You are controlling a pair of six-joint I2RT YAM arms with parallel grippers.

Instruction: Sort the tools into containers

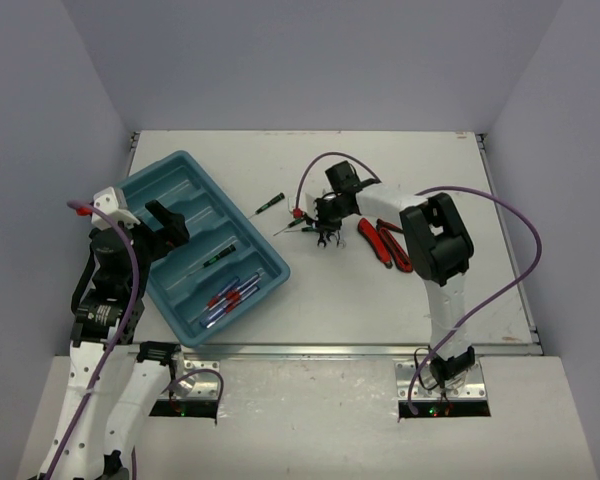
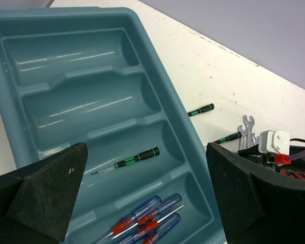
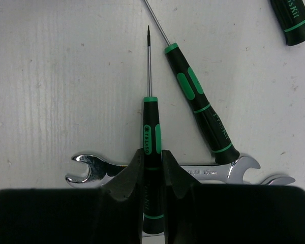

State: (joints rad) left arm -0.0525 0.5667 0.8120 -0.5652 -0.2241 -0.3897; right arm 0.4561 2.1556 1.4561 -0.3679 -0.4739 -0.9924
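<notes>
Fingers (image 3: 134, 175) of the right gripper (image 3: 152, 165) press together on both sides of a thin black-handled screwdriver (image 3: 150, 132), gripping mid-handle, presumably to lift it level off the silver wrench (image 3: 91, 170) it crosses on the counter (image 3: 56, 76). A second green-marked screwdriver (image 3: 201, 109) lies just beyond, its handle end against the same wrench. Across the counter, the left gripper (image 2: 146, 147) hovers with fingers wide apart over the teal tray (image 2: 66, 18), whose compartment holding one matching screwdriver (image 2: 134, 158) is the likely destination.

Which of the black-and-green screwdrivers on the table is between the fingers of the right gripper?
The straight screwdriver, pointing directly away from the right gripper, whose fingers flank its handle above a silver wrench. The slanted screwdriver beside it lies free.
</notes>
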